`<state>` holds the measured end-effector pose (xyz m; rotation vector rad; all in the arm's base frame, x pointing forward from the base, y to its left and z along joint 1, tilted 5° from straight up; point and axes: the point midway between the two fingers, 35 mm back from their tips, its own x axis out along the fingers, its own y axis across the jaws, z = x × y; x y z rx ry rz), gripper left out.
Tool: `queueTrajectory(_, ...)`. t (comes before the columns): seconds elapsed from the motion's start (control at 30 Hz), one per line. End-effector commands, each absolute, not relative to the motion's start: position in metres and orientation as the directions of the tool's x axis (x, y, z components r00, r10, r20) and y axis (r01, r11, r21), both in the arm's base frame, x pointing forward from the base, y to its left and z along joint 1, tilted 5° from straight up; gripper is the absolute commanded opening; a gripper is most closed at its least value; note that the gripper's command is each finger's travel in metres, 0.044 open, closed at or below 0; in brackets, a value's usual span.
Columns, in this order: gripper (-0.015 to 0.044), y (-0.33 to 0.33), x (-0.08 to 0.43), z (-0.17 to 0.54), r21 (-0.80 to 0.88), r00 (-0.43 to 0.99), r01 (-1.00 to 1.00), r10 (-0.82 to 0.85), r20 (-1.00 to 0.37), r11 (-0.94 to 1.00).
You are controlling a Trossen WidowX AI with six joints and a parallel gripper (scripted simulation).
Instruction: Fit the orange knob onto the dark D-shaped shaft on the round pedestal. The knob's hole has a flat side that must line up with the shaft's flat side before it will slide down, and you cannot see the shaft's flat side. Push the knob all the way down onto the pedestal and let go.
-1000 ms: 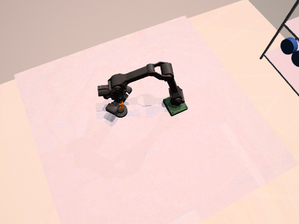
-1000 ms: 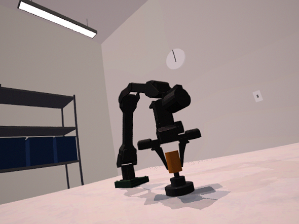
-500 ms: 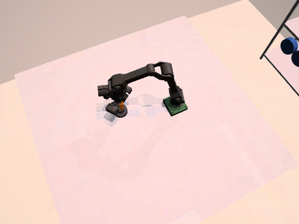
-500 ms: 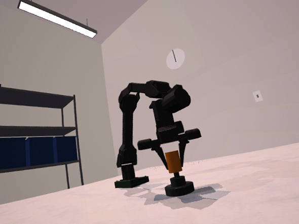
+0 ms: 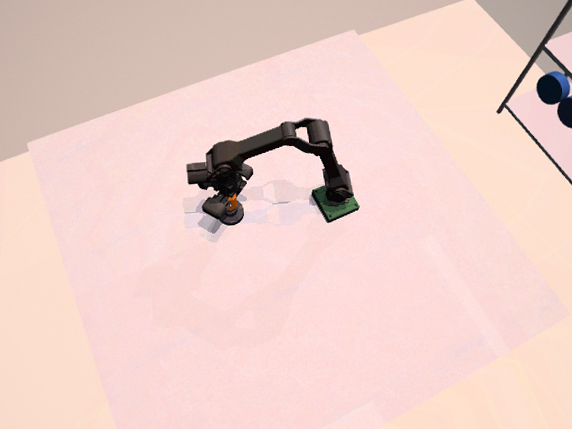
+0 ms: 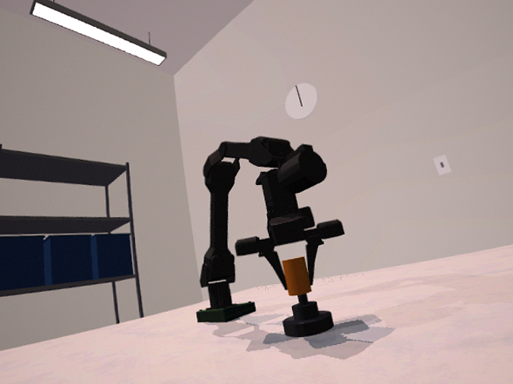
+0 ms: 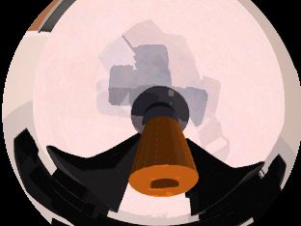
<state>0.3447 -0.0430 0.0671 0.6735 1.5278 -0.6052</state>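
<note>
Base plate [image 6: 204,316], green, under my arm at left in the exterior view. Next, my hand [image 6: 297,271] [image 7: 161,164], gripping the orange knob [image 5: 232,202] [image 6: 296,275] [image 7: 159,145], slightly tilted, above the round pedestal [image 5: 233,216] [image 6: 307,324] [image 7: 180,108]; dark shaft [image 6: 302,298] visible between knob and pedestal.

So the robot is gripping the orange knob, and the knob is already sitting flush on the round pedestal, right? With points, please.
Not flush: the exterior view shows dark shaft [image 6: 302,299] between the orange knob [image 5: 231,202] [image 6: 297,276] [image 7: 163,150] and the round pedestal [image 5: 232,217] [image 6: 308,324] [image 7: 140,103]. The robot is indeed gripping it.
</note>
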Motion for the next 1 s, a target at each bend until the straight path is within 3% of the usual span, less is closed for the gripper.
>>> queueTrajectory(0.0, 0.0, -0.0437, 0.3459, 0.0708, 0.019, -0.025, 0.747, 0.056, -0.998, 0.664)
queueTrajectory(0.97, 0.0, -0.0436, 0.3501, 0.0659, 0.017, -0.025, 0.764, 0.056, -0.998, 0.645)
